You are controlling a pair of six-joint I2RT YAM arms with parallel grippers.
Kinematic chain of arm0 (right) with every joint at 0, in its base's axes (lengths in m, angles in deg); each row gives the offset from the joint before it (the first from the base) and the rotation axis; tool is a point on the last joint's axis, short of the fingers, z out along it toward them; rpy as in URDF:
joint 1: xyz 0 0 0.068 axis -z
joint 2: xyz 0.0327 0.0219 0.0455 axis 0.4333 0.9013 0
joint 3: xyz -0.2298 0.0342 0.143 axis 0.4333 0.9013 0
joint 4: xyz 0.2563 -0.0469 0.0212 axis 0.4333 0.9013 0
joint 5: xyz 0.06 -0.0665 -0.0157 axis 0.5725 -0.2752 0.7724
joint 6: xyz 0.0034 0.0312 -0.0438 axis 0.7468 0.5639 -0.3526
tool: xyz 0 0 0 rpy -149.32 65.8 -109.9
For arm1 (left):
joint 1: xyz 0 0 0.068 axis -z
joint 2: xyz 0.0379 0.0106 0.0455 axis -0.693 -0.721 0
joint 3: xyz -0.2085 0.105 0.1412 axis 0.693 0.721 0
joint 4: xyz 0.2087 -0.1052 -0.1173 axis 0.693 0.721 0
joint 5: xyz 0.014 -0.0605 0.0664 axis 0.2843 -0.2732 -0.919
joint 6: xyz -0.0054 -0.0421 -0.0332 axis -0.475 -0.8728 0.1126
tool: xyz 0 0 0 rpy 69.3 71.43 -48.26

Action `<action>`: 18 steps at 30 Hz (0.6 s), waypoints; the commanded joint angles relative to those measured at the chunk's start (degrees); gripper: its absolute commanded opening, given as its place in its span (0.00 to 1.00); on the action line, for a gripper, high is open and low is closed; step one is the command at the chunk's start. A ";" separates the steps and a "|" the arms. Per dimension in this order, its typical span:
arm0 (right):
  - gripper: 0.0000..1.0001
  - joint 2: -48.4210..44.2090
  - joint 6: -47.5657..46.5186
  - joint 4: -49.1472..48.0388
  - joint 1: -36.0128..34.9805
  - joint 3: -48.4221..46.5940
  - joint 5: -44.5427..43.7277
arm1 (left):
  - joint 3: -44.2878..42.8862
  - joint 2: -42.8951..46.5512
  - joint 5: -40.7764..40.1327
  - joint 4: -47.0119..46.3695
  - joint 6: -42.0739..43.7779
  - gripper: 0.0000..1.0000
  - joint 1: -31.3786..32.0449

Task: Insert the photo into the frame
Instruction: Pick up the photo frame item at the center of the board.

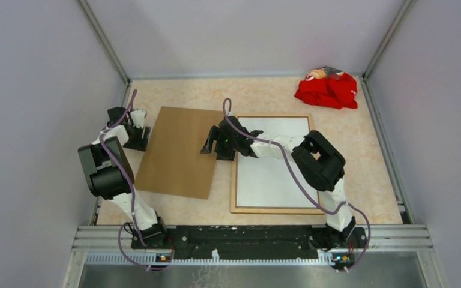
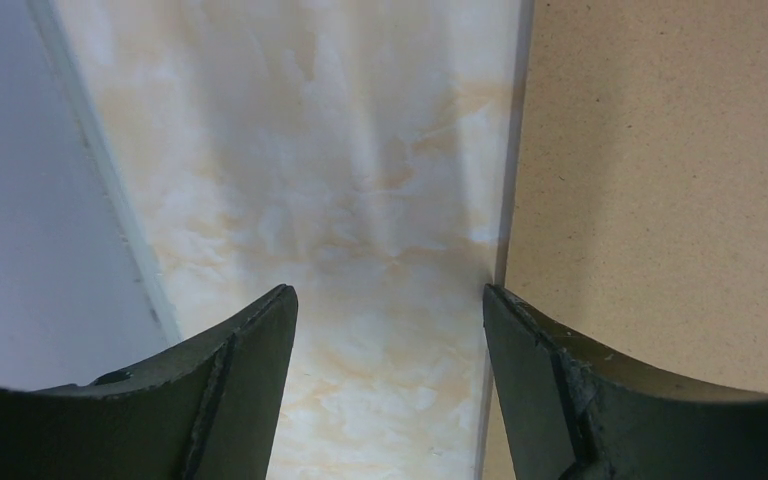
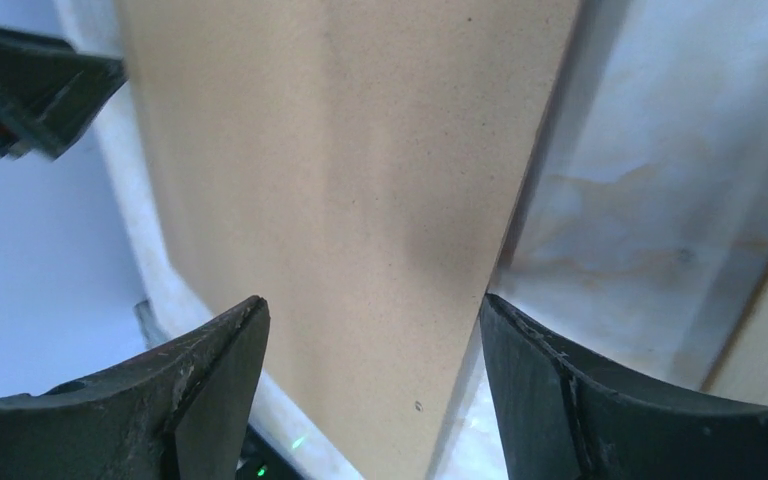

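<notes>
- Flat on the marbled surface [image 1: 369,162]: a plain brown board [image 1: 180,150].
- Just right of the board, parted from it by a strip of bare surface: the frame [image 1: 234,186], pale wooden back facing up.
- Right of the board as well, lying within that frame's rails: the photo [image 1: 270,180], white side up, filling the opening, its upper part crossed by the right arm.
- At the board's left edge: left fingers [image 2: 210,390], spread apart and grasping nothing, one above bare surface, the other above the board's rim.
- At the board's right edge: right fingers [image 3: 600,400], likewise spread and gripping nothing, with that edge running between them.
- Cannot tell whether either pair touches the board.
- Well to the right of the board, beyond the frame's far corner: a crumpled red cloth [image 1: 327,90].
</notes>
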 commanded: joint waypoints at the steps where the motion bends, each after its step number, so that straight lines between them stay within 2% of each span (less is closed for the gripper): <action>1: 0.74 -7.78 5.14 -28.94 -2.08 -0.67 13.77 | 4.06 -4.14 6.78 8.68 -0.43 0.77 2.60; 11: 0.73 -9.42 8.13 -48.69 -2.48 6.02 18.66 | 4.13 -4.21 7.72 9.64 0.12 0.76 2.61; 18: 0.73 -6.21 8.94 -51.72 -2.93 3.60 20.17 | 3.80 -2.59 9.61 11.52 0.05 0.76 3.33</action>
